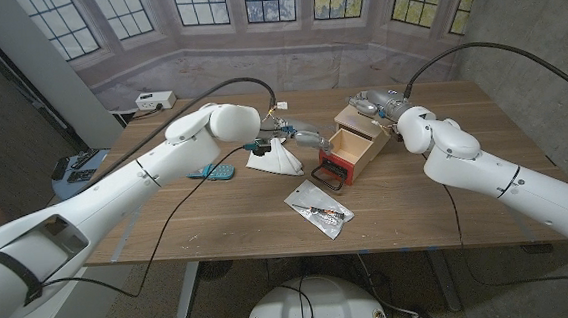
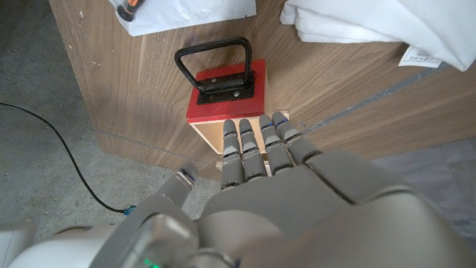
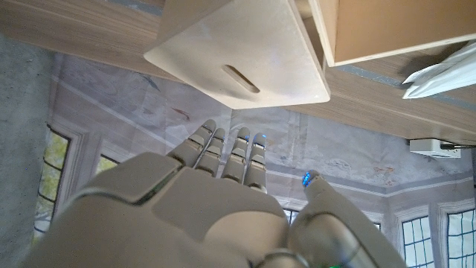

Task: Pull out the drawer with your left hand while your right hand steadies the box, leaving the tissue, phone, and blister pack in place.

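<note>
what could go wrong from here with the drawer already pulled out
The drawer stands well out of the box; pulling further might drop it free. The right hand seems off the box, so the box could slide. The left hand works close to the tissue and might nudge it.

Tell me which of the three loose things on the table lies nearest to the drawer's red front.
The blister pack: it lies just in front of the drawer's red front. The white tissue sits further to the left, and the phone is beyond it.

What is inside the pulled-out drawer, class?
The head view shows bare wooden floor and walls in the drawer. Its back part lies under the box, so that is hidden.
</note>
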You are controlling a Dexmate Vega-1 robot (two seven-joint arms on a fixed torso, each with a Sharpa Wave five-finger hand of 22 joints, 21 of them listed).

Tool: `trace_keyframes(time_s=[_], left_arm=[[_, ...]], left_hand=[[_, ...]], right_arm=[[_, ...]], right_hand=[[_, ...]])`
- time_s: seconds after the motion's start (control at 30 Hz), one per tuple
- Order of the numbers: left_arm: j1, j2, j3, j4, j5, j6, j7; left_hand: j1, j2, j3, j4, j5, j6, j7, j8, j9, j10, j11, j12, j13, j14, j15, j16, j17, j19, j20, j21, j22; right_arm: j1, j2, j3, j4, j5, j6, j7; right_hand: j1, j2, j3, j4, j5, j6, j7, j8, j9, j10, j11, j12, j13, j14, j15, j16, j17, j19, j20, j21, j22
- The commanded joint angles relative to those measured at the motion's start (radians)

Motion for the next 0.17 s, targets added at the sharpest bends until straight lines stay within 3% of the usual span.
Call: trace_keyframes(time_s=[0.03, 0.17], left_arm=[[0.04, 0.031, -0.035, -0.06, 0.01, 0.03, 0.042], [0.058, 0.043, -0.047, -0.079, 0.011, 0.041, 0.057]], left_hand=[[0.007, 0.002, 0.001, -0.004, 0.005, -0.006, -0.002, 0.005, 0.001, 0.002, -0.004, 0.007, 0.003, 0.003, 0.002, 0.009, 0.004, -0.001, -0.002, 0.008, 0.005], [0.007, 0.002, 0.002, -0.005, 0.005, -0.006, -0.002, 0.005, 0.001, 0.003, -0.005, 0.007, 0.003, 0.004, 0.003, 0.009, 0.004, 0.001, -0.001, 0.009, 0.005]], right_arm=[[0.005, 0.016, 0.0, 0.009, 0.004, 0.016, -0.01], [0.004, 0.024, 0.003, 0.014, 0.011, 0.018, -0.016]], right_hand=[[0.007, 0.019, 0.007, 0.0, 0.006, 0.006, 0.006, -0.001, 0.0, 0.0, 0.009, -0.002, 0.001, 0.005, 0.002, 0.006, 0.002, 0.01, -0.003, 0.007, 0.003], [0.008, 0.019, 0.008, -0.001, 0.006, 0.007, 0.007, -0.001, 0.0, 0.0, 0.014, -0.003, 0.001, 0.006, 0.002, 0.005, 0.002, 0.011, -0.003, 0.006, 0.003]])
